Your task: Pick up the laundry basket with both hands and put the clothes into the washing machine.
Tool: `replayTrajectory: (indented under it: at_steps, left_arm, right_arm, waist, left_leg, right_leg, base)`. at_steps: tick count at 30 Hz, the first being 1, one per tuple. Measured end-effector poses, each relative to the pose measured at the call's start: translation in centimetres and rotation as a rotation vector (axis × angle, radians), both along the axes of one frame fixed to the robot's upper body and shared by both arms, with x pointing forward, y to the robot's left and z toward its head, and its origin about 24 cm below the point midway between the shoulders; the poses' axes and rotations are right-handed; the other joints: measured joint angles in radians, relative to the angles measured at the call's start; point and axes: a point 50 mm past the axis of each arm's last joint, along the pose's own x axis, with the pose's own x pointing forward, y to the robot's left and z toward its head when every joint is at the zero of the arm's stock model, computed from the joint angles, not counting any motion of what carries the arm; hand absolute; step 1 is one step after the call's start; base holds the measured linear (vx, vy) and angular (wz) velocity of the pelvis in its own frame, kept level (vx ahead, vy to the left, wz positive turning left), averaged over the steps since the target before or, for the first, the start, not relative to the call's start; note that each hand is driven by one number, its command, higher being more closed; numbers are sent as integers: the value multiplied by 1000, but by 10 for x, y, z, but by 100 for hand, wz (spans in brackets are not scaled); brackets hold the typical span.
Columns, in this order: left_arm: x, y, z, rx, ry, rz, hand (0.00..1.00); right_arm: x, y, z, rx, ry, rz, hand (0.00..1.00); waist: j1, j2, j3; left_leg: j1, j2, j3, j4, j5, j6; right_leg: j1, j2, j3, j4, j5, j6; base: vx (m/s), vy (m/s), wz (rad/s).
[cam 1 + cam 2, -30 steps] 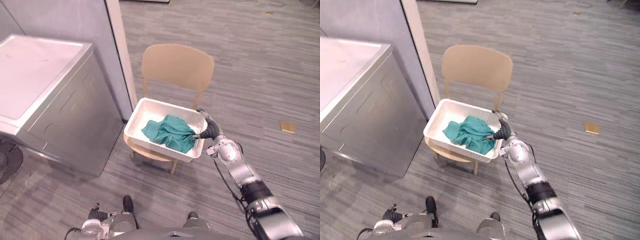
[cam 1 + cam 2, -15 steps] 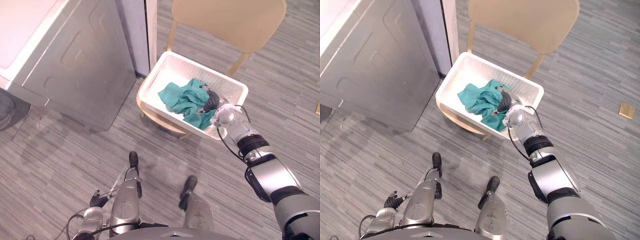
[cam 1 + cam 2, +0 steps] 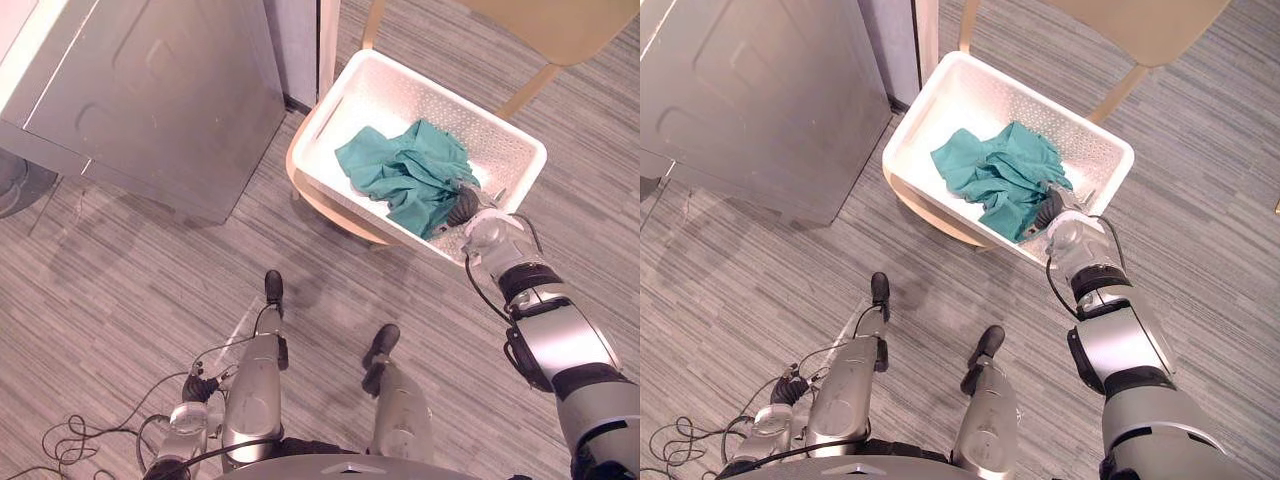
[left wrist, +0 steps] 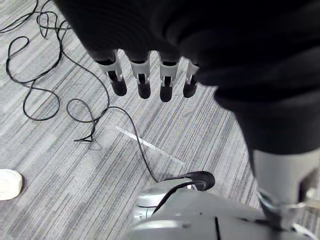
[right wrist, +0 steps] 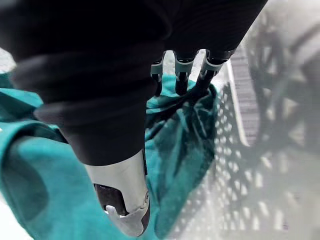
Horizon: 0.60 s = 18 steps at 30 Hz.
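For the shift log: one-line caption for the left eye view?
Right hand on the teal cloth inside the white basket on a wooden chair; left hand low, empty.

Grey striped carpet floor (image 3: 130, 290), light wooden chair (image 3: 560, 15), pale corner post (image 3: 328, 45) of a wall

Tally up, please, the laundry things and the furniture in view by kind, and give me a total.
Washing machine: 1
Chair: 1
Laundry basket: 1
Teal cloth heap, lying in the basket: 1
Total: 4
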Motion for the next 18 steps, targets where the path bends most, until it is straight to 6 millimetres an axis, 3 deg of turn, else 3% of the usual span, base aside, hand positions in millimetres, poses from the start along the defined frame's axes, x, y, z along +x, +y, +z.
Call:
replayTrajectory:
  at_steps: [6, 13, 18]
  left_arm:
    - [0, -1, 0, -10, -11, 7, 0]
    - [30, -1, 11, -7, -58, 31, 0]
    - [37, 0, 14, -25, -80, 63, 0]
  right_arm:
    - [-2, -11, 5, 13, -35, -47, 0]
    - [-2, -24, 23, 28, -111, -117, 0]
    - [-4, -33, 31, 13, -150, -145, 0]
  waist:
    - [12, 3, 2]
    - [21, -13, 38]
    - [22, -19, 42]
  left_leg:
    - [-63, 0, -5, 0, 9, 1]
    - [-128, 3, -37, 5, 20, 4]
    - [-178, 6, -65, 23, 20, 4]
  right_leg:
    - [-58, 2, -3, -5, 9, -5]
    - [-97, 8, -32, -8, 13, -9]
    - [-120, 14, -54, -8, 15, -12]
  base:
    - [-6, -33, 0]
    - [-3, -26, 9]
    - [-5, -14, 9]
